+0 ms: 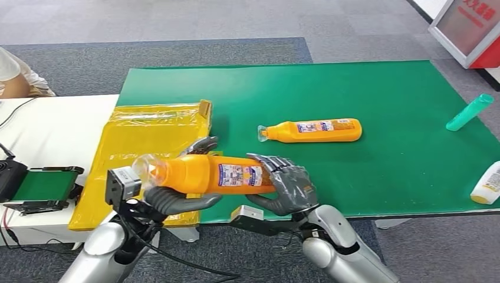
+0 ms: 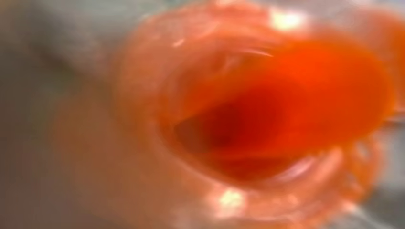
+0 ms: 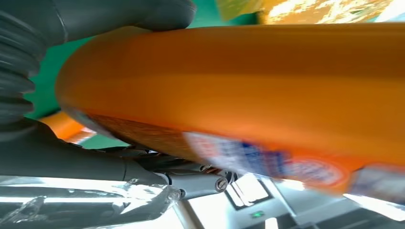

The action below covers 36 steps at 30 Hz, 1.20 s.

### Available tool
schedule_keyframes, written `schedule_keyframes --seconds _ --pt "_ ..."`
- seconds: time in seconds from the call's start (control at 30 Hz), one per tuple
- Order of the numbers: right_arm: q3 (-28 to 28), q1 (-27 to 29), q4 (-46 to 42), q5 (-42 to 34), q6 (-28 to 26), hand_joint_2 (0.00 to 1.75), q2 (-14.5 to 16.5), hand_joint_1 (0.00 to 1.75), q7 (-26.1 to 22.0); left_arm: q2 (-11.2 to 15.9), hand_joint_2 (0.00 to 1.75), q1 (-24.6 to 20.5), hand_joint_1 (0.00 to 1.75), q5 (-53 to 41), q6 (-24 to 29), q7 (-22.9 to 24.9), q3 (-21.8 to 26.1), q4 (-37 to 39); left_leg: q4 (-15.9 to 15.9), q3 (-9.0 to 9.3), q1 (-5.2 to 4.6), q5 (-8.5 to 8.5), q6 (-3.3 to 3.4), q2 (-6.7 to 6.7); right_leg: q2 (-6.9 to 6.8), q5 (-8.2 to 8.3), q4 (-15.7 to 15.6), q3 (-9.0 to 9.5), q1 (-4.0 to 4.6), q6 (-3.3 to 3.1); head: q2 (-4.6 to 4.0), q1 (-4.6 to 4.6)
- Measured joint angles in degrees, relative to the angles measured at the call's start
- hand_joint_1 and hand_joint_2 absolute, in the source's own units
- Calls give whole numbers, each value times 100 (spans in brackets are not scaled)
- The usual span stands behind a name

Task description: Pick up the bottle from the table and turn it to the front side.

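Held bottle: the orange bottle [image 1: 206,174] is off the table, carried crosswise above the near edge of the green mat [image 1: 365,88], close to the mat's near-left corner.
Long axis: lying flat, clear cap end toward the robot's left, base toward its right (this decides how a turn about the axis would go).
Left hand: the left hand [image 1: 177,197] cups the neck end from beneath, thumb under the body and fingers beyond the far side, not yet closed on it.
Right hand: the right hand [image 1: 286,186] wraps the base end, fingers over the top and thumb below; in the right wrist view the thumb [image 3: 119,14] presses the orange wall.
Which hand is nearer: both touch it, one at each end, so I judge either could roll it.
Facing: a printed label shows upward between the hands; whether that is the front side I cannot tell.
Materials: smooth glossy plastic, rounded body narrowing to a see-through cap [image 2: 267,119]; probably slippery.
Others: a second orange bottle [image 1: 312,131] lies mid-mat; a teal bottle [image 1: 470,112] near the right edge; a wrinkled yellow bag [image 1: 147,141] at the left edge.
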Motion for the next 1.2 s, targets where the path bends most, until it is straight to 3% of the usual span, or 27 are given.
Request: schedule_keyframes --seconds 0.4,0.43,0.53,0.57,1.13,1.17,1.2 --pt "185 -240 149 301 80 175 64 175 206 46 175 -172 0 -602 43 -226 -430 -87 0 -1 0 0 0 0 0 -1 0 0 0 1 0 0" --pt "216 -262 149 348 108 175 63 175 238 47 175 -188 14 -667 49 -231 -449 -94 0 -1 0 0 0 0 0 -1 0 0 0 1 0 0" --pt "297 -286 149 416 164 175 62 175 303 54 175 -226 145 -769 57 -233 -494 -110 0 -1 0 0 1 0 0 -1 0 0 0 1 0 0" --pt "313 -286 149 418 168 175 62 175 320 56 175 -229 175 -792 59 -231 -502 -114 0 -1 0 0 1 0 0 -1 0 -1 0 1 0 -1" --pt "334 -255 210 466 136 175 62 175 377 101 175 -239 175 -1483 332 -158 -594 -197 0 -1 0 -1 1 0 0 -2 0 -1 0 2 0 0" --pt "333 -256 210 466 136 175 62 161 376 103 175 -238 175 -1521 363 -166 -595 -207 0 -1 0 -1 1 0 0 -2 0 -1 0 2 0 0" --pt "331 -257 210 465 135 175 62 117 376 105 175 -235 175 -1601 427 -181 -595 -218 0 -2 0 -1 1 0 0 -2 0 -1 0 2 0 -1"
